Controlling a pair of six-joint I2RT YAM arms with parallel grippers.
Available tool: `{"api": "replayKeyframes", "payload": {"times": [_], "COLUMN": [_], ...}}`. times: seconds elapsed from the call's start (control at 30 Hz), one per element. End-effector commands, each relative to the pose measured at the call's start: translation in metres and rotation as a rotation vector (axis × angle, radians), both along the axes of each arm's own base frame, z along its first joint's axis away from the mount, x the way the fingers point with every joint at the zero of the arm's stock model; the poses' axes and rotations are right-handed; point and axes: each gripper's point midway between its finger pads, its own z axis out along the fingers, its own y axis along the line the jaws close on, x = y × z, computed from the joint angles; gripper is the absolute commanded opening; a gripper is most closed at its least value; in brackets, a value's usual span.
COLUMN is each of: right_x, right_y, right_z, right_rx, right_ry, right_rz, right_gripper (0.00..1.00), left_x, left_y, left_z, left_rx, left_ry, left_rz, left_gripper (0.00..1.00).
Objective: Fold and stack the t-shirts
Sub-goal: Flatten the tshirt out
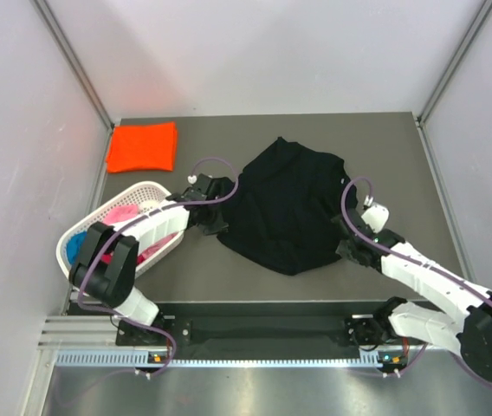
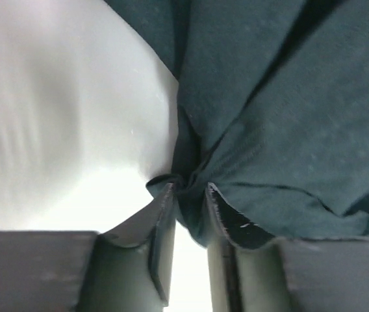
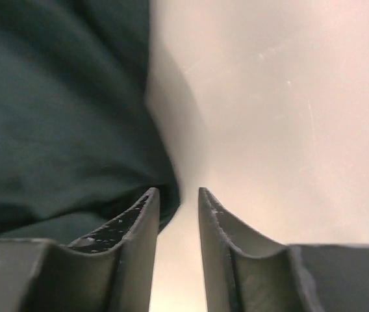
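Observation:
A black t-shirt [image 1: 289,204] lies crumpled in the middle of the dark table. My left gripper [image 1: 217,221] is at its left edge. In the left wrist view the gripper [image 2: 190,188] is narrowly open at a bunched fold of the black t-shirt [image 2: 282,117]. My right gripper [image 1: 351,240] is at the shirt's right edge. In the right wrist view this gripper [image 3: 177,192] stands narrowly open, with the black t-shirt [image 3: 54,117] beside its left finger and its hem just past the tips. An orange t-shirt [image 1: 143,146] lies folded at the back left.
A white lattice basket [image 1: 133,189] stands at the left, under my left arm. It holds a pink t-shirt [image 1: 125,211], a magenta one [image 1: 155,251] and a blue one [image 1: 74,245]. White walls close in the table [image 1: 393,147] on three sides.

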Motion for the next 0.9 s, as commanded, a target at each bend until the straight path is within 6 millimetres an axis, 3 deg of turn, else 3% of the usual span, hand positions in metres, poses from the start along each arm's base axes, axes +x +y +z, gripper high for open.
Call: {"api": "replayKeyframes", "payload": {"times": [0.0, 0.07, 0.1, 0.3, 0.33, 0.4, 0.5, 0.63, 0.87], "right_x": [0.032, 0.044, 0.057, 0.104, 0.109, 0.122, 0.136, 0.13, 0.092], "right_y": [0.018, 0.028, 0.036, 0.08, 0.087, 0.107, 0.134, 0.146, 0.14], "right_z": [0.06, 0.074, 0.094, 0.114, 0.104, 0.107, 0.096, 0.061, 0.025], "right_rx": [0.035, 0.032, 0.05, 0.089, 0.072, 0.063, 0.032, -0.028, -0.083], "right_ry": [-0.101, -0.107, -0.144, -0.163, -0.141, -0.165, -0.17, -0.04, 0.068], "right_rz": [0.052, 0.082, 0.095, 0.147, 0.159, 0.223, 0.34, 0.403, 0.489], "right_gripper": [0.32, 0.35, 0.36, 0.39, 0.39, 0.38, 0.33, 0.29, 0.31], "left_x": [0.002, 0.004, 0.008, 0.008, 0.006, 0.003, -0.001, -0.008, -0.013], "left_y": [-0.003, -0.004, -0.006, -0.014, -0.013, -0.011, -0.006, -0.006, -0.003], "left_z": [0.033, 0.049, 0.059, 0.09, 0.09, 0.089, 0.086, 0.081, 0.077], "left_rx": [-0.026, -0.039, -0.052, -0.12, -0.119, -0.113, -0.103, -0.12, -0.119], "left_ry": [-0.066, -0.103, -0.125, -0.182, -0.181, -0.182, -0.186, -0.177, -0.177], "left_rz": [-0.018, -0.026, -0.03, -0.049, -0.05, -0.051, -0.046, -0.046, -0.045], "left_gripper": [0.31, 0.36, 0.37, 0.38, 0.38, 0.38, 0.38, 0.38, 0.38]}}
